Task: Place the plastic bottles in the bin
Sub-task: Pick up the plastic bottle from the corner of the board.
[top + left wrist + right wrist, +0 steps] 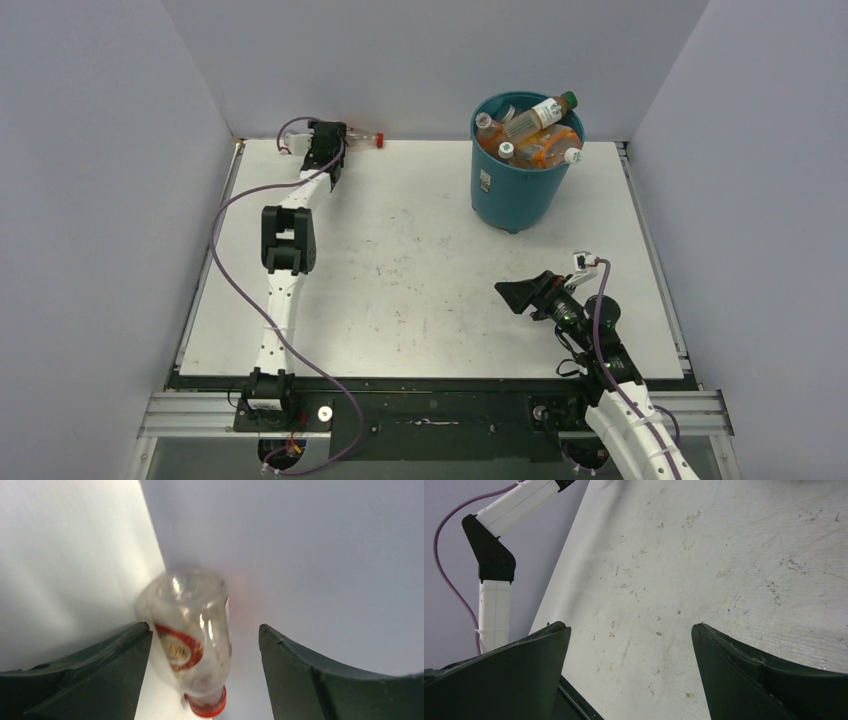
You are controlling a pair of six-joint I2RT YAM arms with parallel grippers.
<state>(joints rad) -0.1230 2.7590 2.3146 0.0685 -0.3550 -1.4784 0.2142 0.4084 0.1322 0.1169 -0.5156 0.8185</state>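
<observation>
Since only one bottle lies outside the bin, top view first: it rests on its side at the far left corner of the table, against the back wall, red cap pointing right, left gripper right at it. Bin stands far right, well apart. Count inside = four caps visible (one green, three white); more may be hidden beneath. Right gripper hovers low over the near right of the table, released, empty. Left wrist view (blurred): bottle sits between the spread fingers, close against the one on the view's left, apart from the other; jaws released, not yet clenched. Judgement: clear, empty-looking, thin-walled, so light and soft under squeeze; round and smooth, likely to roll or squirt out. Best hold is across the labelled mid-body, not cap or neck; wall behind leaves little room. Right wrist view: its fingers wide apart over scuffed table, nothing between; left arm in the background. Tally: bottles on table 1, bins 1, grippers 2.
</observation>
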